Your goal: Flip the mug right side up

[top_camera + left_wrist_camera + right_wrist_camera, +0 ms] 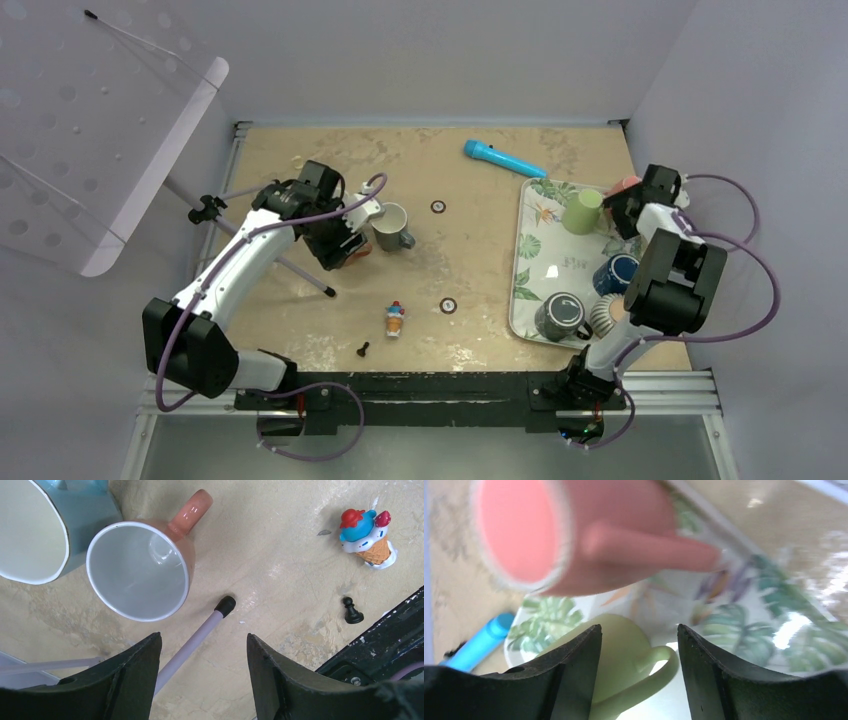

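A light green mug stands on the leaf-print tray, seemingly mouth down. In the right wrist view it sits just beyond my open right gripper, handle to the right. A pink mug lies beside it, blurred. My right gripper hovers at the tray's far right. My left gripper is open and empty over the table. Below it are a salmon mug and a grey-blue mug, both mouth up.
The tray also holds a blue mug, a dark mug and a striped mug. A blue toy microphone or torch lies at the back. An ice-cream toy and a black pawn lie near the front. A tripod leg runs under my left gripper.
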{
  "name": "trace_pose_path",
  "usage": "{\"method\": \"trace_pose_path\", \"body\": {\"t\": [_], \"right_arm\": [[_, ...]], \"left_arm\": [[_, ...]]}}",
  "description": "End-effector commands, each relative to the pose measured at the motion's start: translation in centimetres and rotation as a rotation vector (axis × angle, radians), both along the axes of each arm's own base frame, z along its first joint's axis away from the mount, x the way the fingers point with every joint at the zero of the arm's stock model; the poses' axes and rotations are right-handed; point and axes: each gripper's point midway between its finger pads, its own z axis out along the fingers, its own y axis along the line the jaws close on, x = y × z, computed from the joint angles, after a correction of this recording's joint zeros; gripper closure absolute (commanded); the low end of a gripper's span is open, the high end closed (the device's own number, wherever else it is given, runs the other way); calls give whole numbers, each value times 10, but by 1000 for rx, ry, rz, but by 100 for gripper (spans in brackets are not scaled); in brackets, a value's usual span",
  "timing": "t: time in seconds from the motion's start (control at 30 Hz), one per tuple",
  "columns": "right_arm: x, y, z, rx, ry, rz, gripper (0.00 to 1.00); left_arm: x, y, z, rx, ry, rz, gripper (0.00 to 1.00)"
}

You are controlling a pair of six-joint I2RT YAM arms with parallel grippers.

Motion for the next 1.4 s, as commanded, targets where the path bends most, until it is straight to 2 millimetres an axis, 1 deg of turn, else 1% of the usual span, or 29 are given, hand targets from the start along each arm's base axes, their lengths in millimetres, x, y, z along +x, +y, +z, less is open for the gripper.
{"method": "trace_pose_path", "body": {"t": [0.0, 0.07, 0.13, 0.2, 0.27, 0.33, 0.37, 0.43, 0.5, 0.57, 0.6, 0.63, 0.7, 0.8, 0.9, 0.93, 0.97, 1.0, 1.03, 1.07, 1.13, 1.2, 1.23, 1.27, 1.3, 1.37], "right_arm": [[50, 37, 47, -84, -110, 220, 39], [57, 49, 48, -76, -106, 281, 39], [55, 51, 50, -76, -93, 308, 38], [50, 47, 55, -96, -74, 284, 37], [41, 39, 61, -107, -50, 224, 33], [32, 43, 70, -73, -63, 174, 31], [30, 46, 76, -55, -93, 153, 31], [28, 53, 95, -48, -204, 151, 31], [28, 53, 121, -136, -304, 202, 32], [25, 48, 143, -264, -328, 275, 31], [24, 45, 152, -332, -333, 319, 29], [22, 44, 156, -394, -330, 363, 28], [13, 35, 157, -495, -308, 369, 27], [6, 32, 160, -661, -357, 427, 28], [-3, 21, 166, -831, -370, 430, 27], [-3, 22, 170, -880, -388, 446, 27], [2, 26, 178, -935, -435, 483, 11], [5, 29, 175, -971, -431, 534, 3], [9, 31, 174, -979, -420, 576, 2], [12, 28, 173, -983, -397, 583, 2], [11, 18, 181, -1044, -371, 545, 2], [6, 11, 194, -1127, -397, 503, 1], [6, 13, 196, -1198, -402, 562, 1], [11, 31, 190, -1244, -444, 717, 2], [13, 41, 178, -1291, -438, 854, 3], [17, 51, 156, -1317, -380, 1047, 6]], "left_arm": [[3, 2, 7, -12, -52, 4, 33], [3, 2, 7, -12, -59, 4, 33], [3, 3, 7, -8, -68, 3, 33], [1, 4, 7, -9, -74, -3, 33], [0, 3, 6, -17, -81, -10, 33], [-1, 2, 3, -23, -74, -15, 33], [-2, 1, 2, -26, -68, -17, 33], [-3, 0, 1, -30, -62, -20, 33], [-3, 0, 0, -29, -60, -22, 33], [-3, 1, 1, -27, -66, -22, 33], [-2, 1, 2, -29, -74, -22, 33], [-2, 0, 3, -38, -79, -25, 33], [-2, -2, 4, -50, -88, -29, 33], [-3, -1, 4, -48, -93, -31, 33], [-4, -1, 6, -50, -104, -35, 33], [-5, -3, 7, -60, -104, -41, 33], [-6, -5, 8, -72, -105, -48, 33], [-8, -6, 9, -84, -106, -59, 33], [-10, -8, 9, -95, -104, -65, 33], [-11, -9, 10, -101, -107, -69, 33], [-12, -10, 11, -110, -115, -72, 33], [-14, -12, 12, -125, -119, -81, 33], [-15, -13, 13, -135, -121, -85, 33], [-17, -15, 13, -146, -119, -91, 33], [-18, -17, 14, -156, -117, -98, 33], [-20, -19, 16, -169, -119, -105, 33]]}}
